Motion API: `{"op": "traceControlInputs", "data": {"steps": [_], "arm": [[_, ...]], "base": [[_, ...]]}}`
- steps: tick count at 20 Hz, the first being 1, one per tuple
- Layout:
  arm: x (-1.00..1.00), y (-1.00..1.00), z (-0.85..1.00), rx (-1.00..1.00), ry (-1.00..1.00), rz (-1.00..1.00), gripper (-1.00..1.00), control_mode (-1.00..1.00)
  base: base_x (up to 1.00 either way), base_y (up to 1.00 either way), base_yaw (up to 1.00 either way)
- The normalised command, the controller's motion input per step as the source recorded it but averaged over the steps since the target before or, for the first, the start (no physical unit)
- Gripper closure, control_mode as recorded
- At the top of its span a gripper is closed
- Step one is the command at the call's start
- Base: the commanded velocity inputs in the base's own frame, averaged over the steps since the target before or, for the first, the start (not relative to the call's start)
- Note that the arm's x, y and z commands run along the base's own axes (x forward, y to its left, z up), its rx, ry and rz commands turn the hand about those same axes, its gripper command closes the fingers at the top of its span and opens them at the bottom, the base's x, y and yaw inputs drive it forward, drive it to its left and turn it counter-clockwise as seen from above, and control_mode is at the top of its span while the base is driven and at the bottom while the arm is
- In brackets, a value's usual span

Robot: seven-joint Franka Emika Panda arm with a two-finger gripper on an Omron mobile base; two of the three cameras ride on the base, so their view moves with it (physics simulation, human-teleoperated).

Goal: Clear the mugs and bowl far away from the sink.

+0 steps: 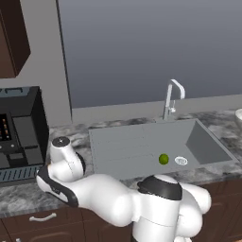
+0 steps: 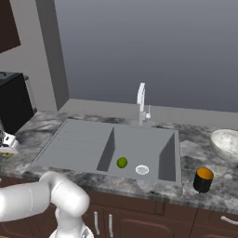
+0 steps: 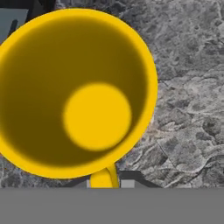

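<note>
Seen from straight above in the hand view, a bright yellow mug (image 3: 76, 92) stands on the grey marbled counter. Its loop handle (image 3: 103, 177) sits between the fingertips of my gripper (image 3: 107, 183), which is shut on it. In the right base view the hand (image 2: 6, 139) is at the far left edge, left of the sink (image 2: 83, 144). A second mug (image 2: 203, 179), dark outside and orange inside, stands on the counter right of the sink. The speckled off-white bowl (image 2: 227, 142) (image 1: 239, 116) lies behind it, near the right edge.
A small green fruit (image 2: 122, 162) (image 1: 163, 159) lies in the basin beside the white drain (image 2: 142, 169). The silver tap (image 1: 172, 98) rises behind the sink (image 1: 137, 146). A black coffee machine (image 1: 19, 132) stands on the counter at the left, close to my wrist.
</note>
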Motion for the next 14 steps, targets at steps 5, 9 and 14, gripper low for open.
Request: {"op": "traceControlInputs", "data": {"steps": [5,9,14], "arm": [[-0.19,0.0,0.74,0.0,-0.01,0.08,1.0,-1.0],[-0.74,-0.29,0.81,0.0,-0.03,0.08,1.0,-1.0],[-0.57,-0.83,0.78,0.0,-0.09,0.04,1.0,-1.0]], "base": [[0.0,0.0,0.0],[0.0,0.0,0.0],[0.0,0.0,0.0]]}}
